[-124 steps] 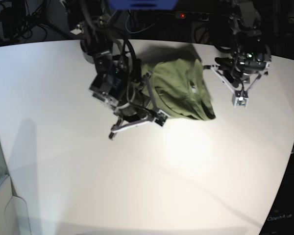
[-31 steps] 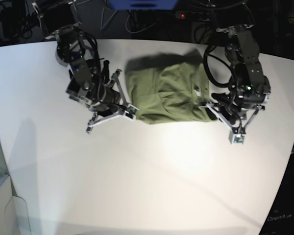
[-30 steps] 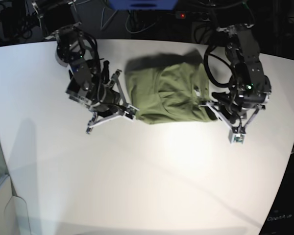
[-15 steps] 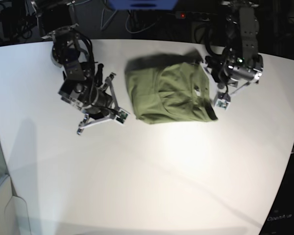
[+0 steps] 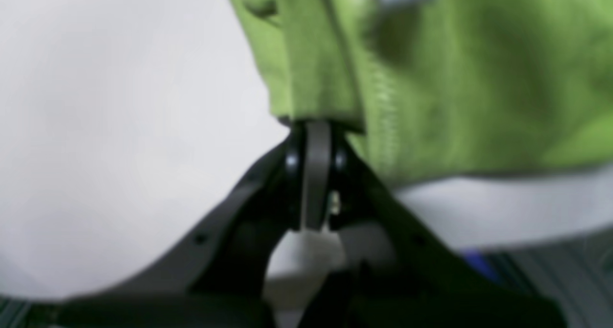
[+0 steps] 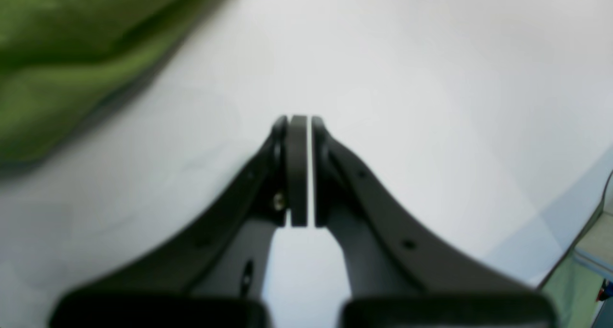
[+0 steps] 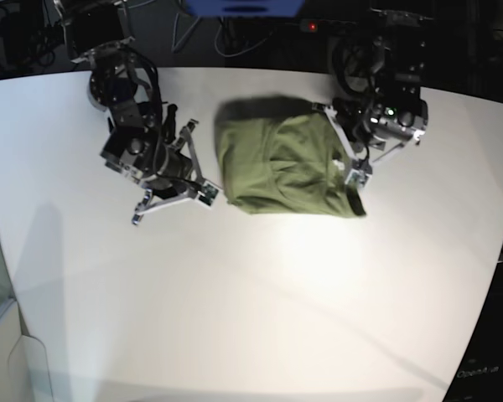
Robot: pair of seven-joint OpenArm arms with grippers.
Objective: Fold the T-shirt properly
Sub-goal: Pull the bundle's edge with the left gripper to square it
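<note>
You are looking down on a broad white matte tabletop (image 7: 260, 318) with a curved far edge. Behind that far edge the room is dark, crowded with black cables (image 7: 235, 38); a small red indicator light (image 7: 312, 27) glows there. Bright light pools near the table's middle.

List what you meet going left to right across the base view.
Right gripper, shut and clear of the cloth → T-shirt, folded into a compact bundle → left gripper, shut at the shirt's edge. Only the shirt sits on the white table; both grippers are above it.
</note>
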